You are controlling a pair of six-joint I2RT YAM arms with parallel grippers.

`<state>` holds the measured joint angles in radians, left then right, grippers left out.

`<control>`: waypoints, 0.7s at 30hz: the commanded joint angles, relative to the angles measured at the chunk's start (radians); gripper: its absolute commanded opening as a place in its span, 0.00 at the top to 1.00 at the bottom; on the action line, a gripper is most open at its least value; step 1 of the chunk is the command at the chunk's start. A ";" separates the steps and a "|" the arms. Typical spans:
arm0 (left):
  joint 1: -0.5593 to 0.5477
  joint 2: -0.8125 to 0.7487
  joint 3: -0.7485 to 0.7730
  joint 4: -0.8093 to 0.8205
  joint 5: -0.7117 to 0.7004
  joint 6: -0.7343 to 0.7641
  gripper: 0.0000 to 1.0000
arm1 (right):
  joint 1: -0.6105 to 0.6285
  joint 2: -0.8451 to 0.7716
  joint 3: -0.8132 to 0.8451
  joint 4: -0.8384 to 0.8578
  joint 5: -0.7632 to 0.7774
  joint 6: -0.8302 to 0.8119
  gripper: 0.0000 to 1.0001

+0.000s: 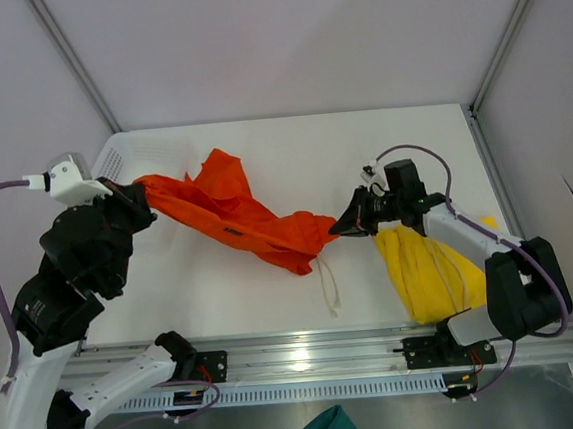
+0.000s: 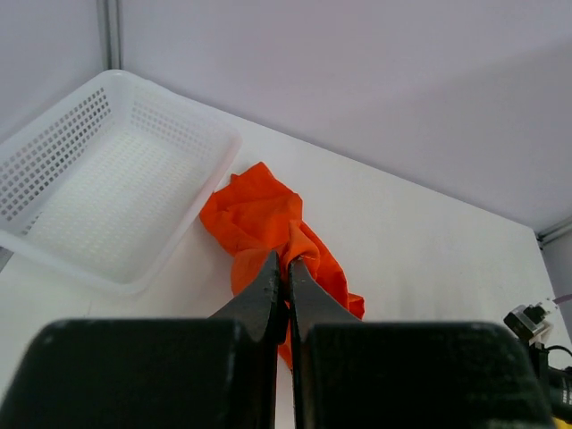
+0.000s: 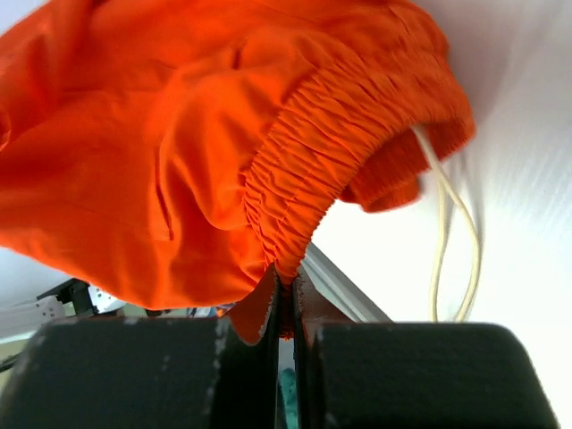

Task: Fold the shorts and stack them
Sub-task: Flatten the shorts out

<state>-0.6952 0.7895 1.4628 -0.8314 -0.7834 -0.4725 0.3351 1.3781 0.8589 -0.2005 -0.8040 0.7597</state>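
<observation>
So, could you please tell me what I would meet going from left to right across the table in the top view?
left gripper → orange shorts → right gripper → yellow shorts. The basket is left out, since it overlaps the left gripper and the orange shorts.

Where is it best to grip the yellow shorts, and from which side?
Pinch the yellow shorts at their near-left edge, coming down from above on the left side. They lie as a crumpled heap, that edge is free, and the right arm crosses the far-right part.
</observation>
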 commanded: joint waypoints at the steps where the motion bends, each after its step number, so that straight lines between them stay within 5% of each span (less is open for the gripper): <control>1: 0.006 -0.016 0.044 -0.026 -0.089 -0.009 1.00 | 0.015 0.064 -0.015 0.044 -0.063 0.036 0.96; 14: 0.006 -0.039 0.027 0.017 -0.119 0.014 1.00 | 0.051 0.141 -0.103 0.142 -0.095 0.024 0.91; 16: 0.006 -0.042 0.018 0.025 -0.117 0.017 1.00 | 0.056 0.141 -0.097 0.135 -0.093 0.007 0.73; 19: 0.006 -0.042 0.007 0.031 -0.117 0.017 1.00 | 0.064 0.118 -0.089 0.095 -0.063 -0.061 0.26; 21: 0.005 -0.042 0.004 0.034 -0.120 0.017 1.00 | 0.055 0.067 -0.115 0.122 -0.023 -0.086 0.19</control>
<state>-0.6952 0.7528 1.4696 -0.8455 -0.8669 -0.4702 0.3908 1.5112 0.7628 -0.0975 -0.8677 0.7422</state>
